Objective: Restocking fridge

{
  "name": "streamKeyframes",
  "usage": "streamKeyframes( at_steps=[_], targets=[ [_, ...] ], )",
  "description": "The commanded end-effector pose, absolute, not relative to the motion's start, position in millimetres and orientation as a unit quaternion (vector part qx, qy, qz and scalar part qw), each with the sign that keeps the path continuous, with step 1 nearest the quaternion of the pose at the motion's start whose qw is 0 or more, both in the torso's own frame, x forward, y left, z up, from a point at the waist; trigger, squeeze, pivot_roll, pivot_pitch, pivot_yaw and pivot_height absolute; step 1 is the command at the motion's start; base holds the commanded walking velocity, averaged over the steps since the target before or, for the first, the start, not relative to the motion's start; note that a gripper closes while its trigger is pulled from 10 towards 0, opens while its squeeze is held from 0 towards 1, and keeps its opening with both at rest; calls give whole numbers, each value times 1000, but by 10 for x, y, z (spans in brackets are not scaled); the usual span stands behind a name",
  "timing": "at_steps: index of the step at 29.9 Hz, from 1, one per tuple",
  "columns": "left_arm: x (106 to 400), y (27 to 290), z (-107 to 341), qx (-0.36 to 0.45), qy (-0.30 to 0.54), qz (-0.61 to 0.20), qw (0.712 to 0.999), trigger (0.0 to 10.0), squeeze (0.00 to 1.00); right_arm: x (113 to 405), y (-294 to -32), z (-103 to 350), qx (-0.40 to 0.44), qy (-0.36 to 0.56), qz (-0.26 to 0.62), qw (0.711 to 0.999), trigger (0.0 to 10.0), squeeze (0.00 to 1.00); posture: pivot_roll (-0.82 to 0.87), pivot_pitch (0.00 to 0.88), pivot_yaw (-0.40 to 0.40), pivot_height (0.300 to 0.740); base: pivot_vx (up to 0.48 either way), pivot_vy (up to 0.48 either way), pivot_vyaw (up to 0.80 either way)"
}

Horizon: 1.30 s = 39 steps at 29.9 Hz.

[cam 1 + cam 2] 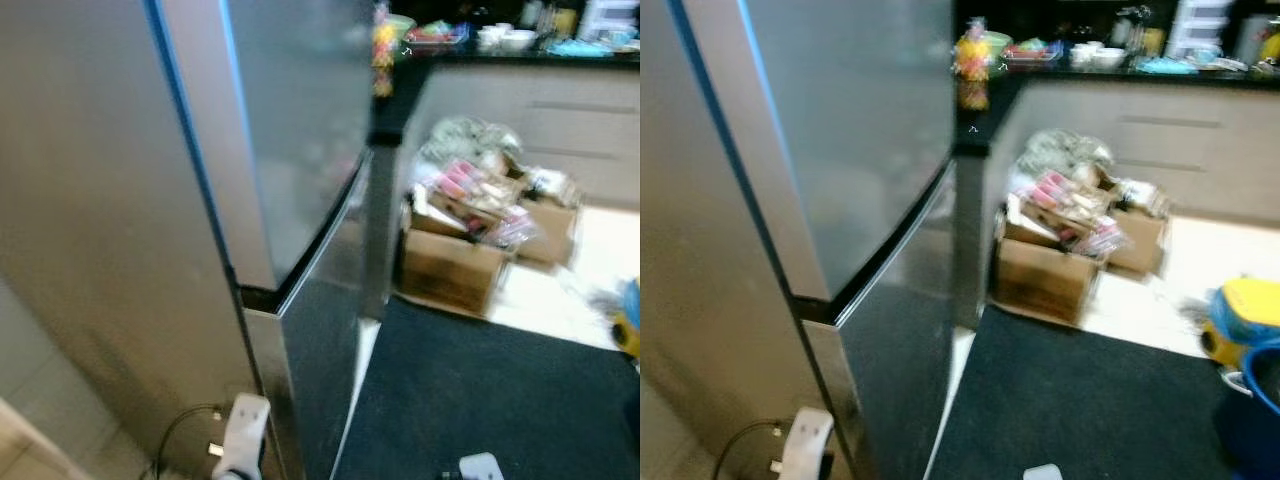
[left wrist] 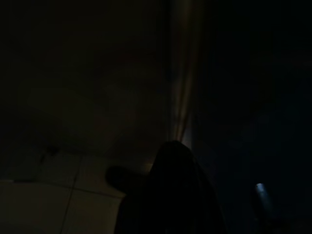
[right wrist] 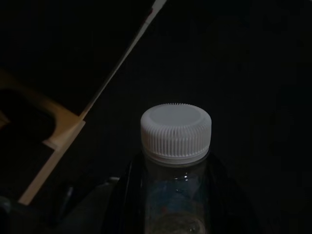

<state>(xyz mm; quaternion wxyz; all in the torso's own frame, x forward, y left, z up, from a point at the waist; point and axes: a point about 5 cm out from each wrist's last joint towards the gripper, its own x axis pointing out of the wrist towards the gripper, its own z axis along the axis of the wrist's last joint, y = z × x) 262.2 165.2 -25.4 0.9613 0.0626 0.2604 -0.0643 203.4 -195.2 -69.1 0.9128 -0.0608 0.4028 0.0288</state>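
Observation:
A tall stainless steel fridge (image 1: 290,150) fills the left half of the eye views, its upper and lower doors (image 1: 320,330) both closed. In the right wrist view my right gripper (image 3: 176,204) is shut on a clear plastic bottle (image 3: 176,131) with a white ribbed cap, one black finger on each side of its neck. That arm's tip (image 1: 480,466) shows at the bottom edge, over the mat. My left arm (image 1: 243,430) hangs low beside the fridge's front corner. The left gripper (image 2: 173,195) is a dark shape in its very dark wrist view.
A dark mat (image 1: 480,390) covers the floor in front of the fridge. Open cardboard boxes (image 1: 470,240) of packets stand against the cabinet past it. The black counter (image 1: 520,45) holds bowls. A yellow object (image 1: 1250,310) and a blue bucket (image 1: 1255,400) sit at the right.

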Motion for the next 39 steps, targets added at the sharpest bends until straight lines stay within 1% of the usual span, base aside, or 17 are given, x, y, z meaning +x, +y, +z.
streamKeyframes(
  at_steps=[1, 14, 20, 23, 39],
  targets=[
    [2542, 1670, -325, 56, 277, -60, 957, 10000, 0, 2009, -1944, -705, -56, 405, 26, 912, 10000, 0, -49, 105, 38, 740, 0, 0, 0],
    [2516, 1623, -325, 69, 266, -77, 958, 10000, 0, 2008, -1946, -705, -57, 404, 27, 913, 10000, 0, -50, 103, 35, 740, 0, 0, 0],
    [2508, 1613, -334, 73, 268, -81, 957, 10000, 0, 2009, -1942, -704, -57, 403, 27, 913, 10000, 0, -52, 104, 34, 740, 0, -480, 0],
    [2503, 1644, -340, 47, 271, -57, 960, 10000, 0, 2009, -1948, -703, -57, 403, 27, 913, 10000, 0, -54, 105, 33, 740, 0, 0, 0],
    [2494, 1686, -340, 45, 268, -42, 961, 10000, 0, 2019, -1947, -699, -59, 405, 31, 912, 10000, 0, -53, 107, 31, 740, 0, 0, 0]
  ],
)
